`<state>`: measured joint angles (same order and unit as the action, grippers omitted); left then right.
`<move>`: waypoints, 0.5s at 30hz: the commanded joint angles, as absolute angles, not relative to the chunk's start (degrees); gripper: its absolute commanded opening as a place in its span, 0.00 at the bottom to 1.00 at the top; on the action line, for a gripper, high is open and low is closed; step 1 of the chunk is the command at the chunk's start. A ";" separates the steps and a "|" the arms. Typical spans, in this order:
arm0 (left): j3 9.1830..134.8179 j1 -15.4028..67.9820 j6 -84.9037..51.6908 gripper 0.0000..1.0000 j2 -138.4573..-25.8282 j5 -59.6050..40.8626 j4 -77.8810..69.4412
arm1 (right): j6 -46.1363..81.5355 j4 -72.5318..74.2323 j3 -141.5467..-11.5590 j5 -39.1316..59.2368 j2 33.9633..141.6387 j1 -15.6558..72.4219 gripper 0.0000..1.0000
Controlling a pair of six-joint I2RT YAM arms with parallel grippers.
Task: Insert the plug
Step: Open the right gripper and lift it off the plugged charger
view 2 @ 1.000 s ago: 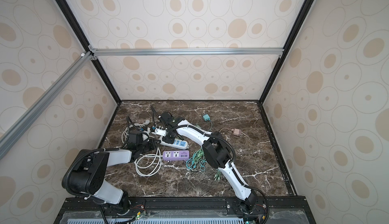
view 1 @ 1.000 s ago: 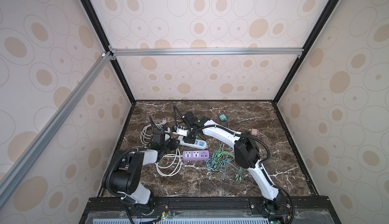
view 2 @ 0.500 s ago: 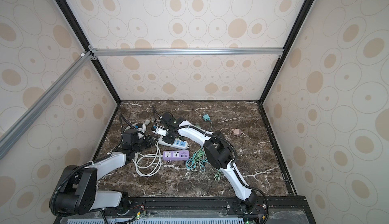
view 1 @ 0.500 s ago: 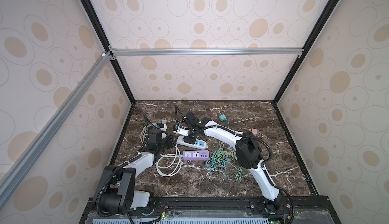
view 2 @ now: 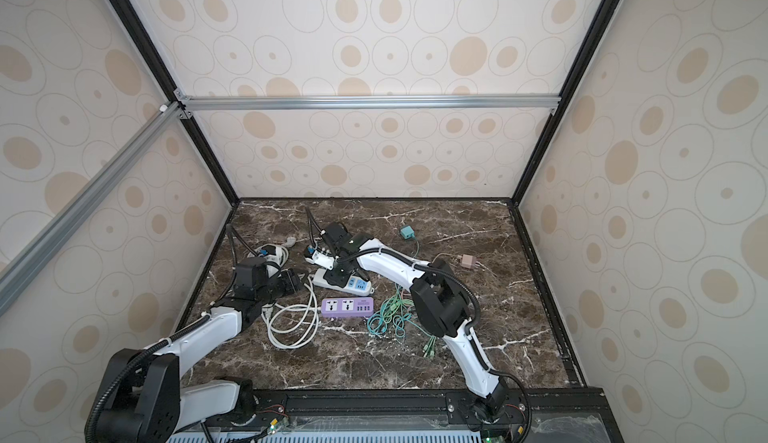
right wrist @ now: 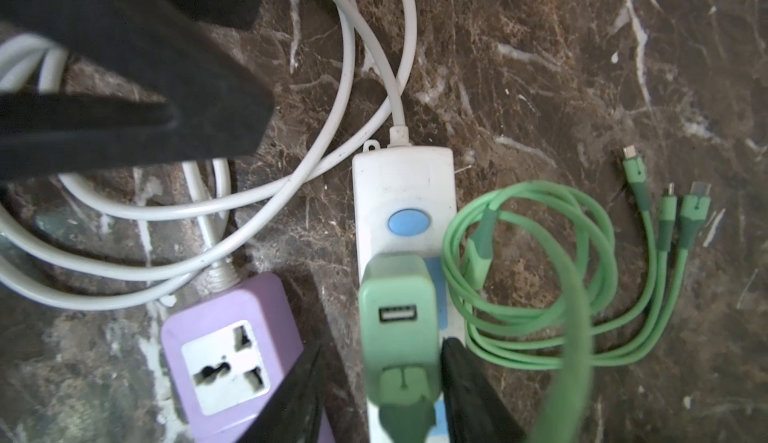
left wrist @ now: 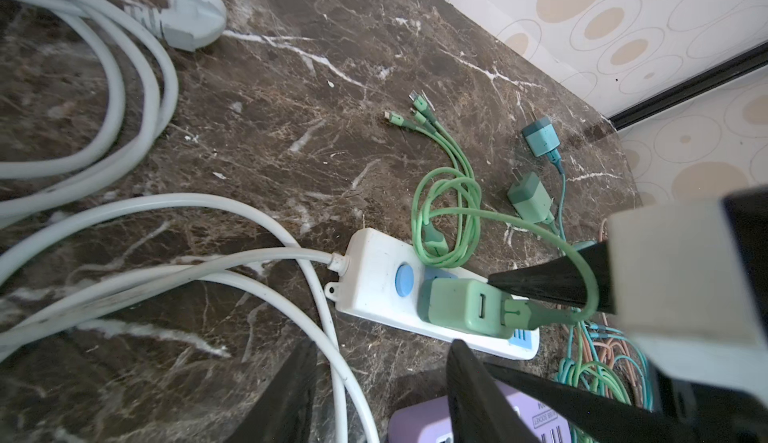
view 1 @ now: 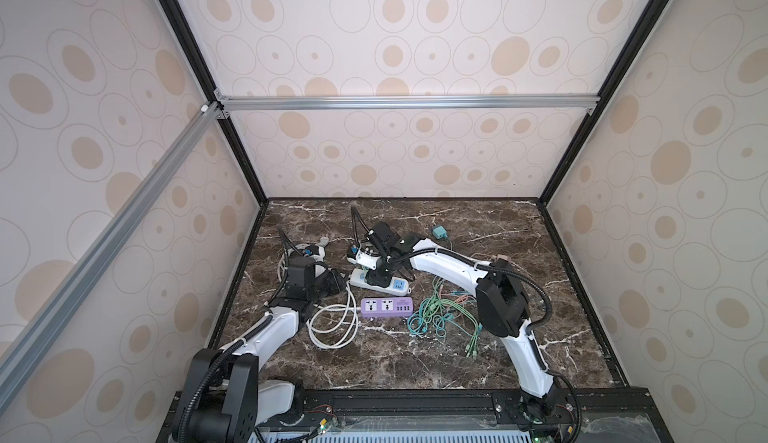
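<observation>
Nearest, the left pincer [left wrist: 382, 345] hovers over the cord [left wrist: 249, 254], fingers apart and holding nothing. Beyond it sits the plug [right wrist: 399, 316] — in the strip [right wrist: 401, 179], prongs down, USB face up, long side along the strip. The right pincer [right wrist: 381, 341] straddles it, apart, unclamped. It looks light, rigid and slick — grip the flat sides, never the floppy cable [right wrist: 532, 254].

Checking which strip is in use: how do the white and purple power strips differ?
The white plastic power strip carries a green USB charger plugged in; the purple plastic power strip has empty sockets. The white one has a blue oval button; the purple shows none. Both lie flat, with white cords.
</observation>
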<state>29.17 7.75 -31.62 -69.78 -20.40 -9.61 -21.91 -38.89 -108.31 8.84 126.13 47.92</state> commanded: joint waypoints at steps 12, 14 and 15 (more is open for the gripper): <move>31.60 7.12 -28.77 0.66 -63.79 -18.88 -5.28 | -16.35 -33.60 -90.39 10.24 109.13 47.74 0.54; 31.81 7.12 -28.55 0.69 -62.66 -18.62 -5.11 | -15.09 -32.19 -86.41 10.02 105.80 47.77 0.55; 31.87 7.12 -28.49 0.70 -62.22 -18.55 -4.99 | -14.51 -31.58 -84.87 9.98 104.53 47.79 0.55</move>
